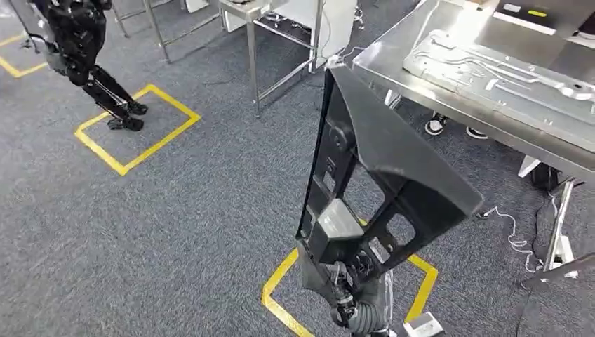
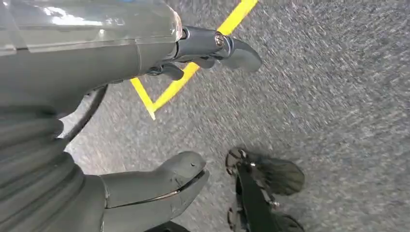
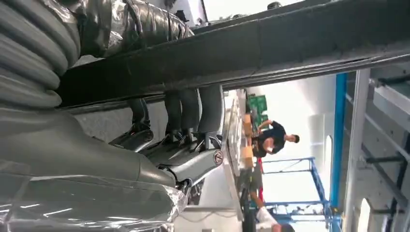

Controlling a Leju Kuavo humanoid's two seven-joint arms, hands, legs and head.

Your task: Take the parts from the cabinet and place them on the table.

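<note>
right hand (image 1: 349, 284): further from the head camera than the black part, down at about 6 o'clock; fingers (image 3: 191, 121) were curled tight around the bottom edge of the black part (image 1: 379, 175), so yeah, gripping it

black part: big flat plastic panel with cut-outs and a triangular flared side; stood roughly upright out of the right hand, its top reaching toward 12 o'clock and sitting just beside the corner of the metal table (image 1: 456, 98); couldn't tell if it actually touched the table edge

left hand (image 2: 159, 121): hung over the grey carpet (image 2: 338, 96); fingers apart, thumb (image 2: 154, 186) well away from the rest, nothing held

metal table: shiny steel top at roughly 1 to 2 o'clock; a flat silver stamped panel (image 1: 491, 67) already lay on it

floor: grey carpet with yellow tape squares; one square (image 1: 137, 126) at about 10 o'clock, another (image 1: 421, 288) right under the right hand at 6 o'clock

other robot (image 1: 84, 49): dark one at 10 to 11 o'clock, feet on the tape square

background: people (image 3: 273, 137) at a long bench, seen in the right wrist view; too small for detail
</note>
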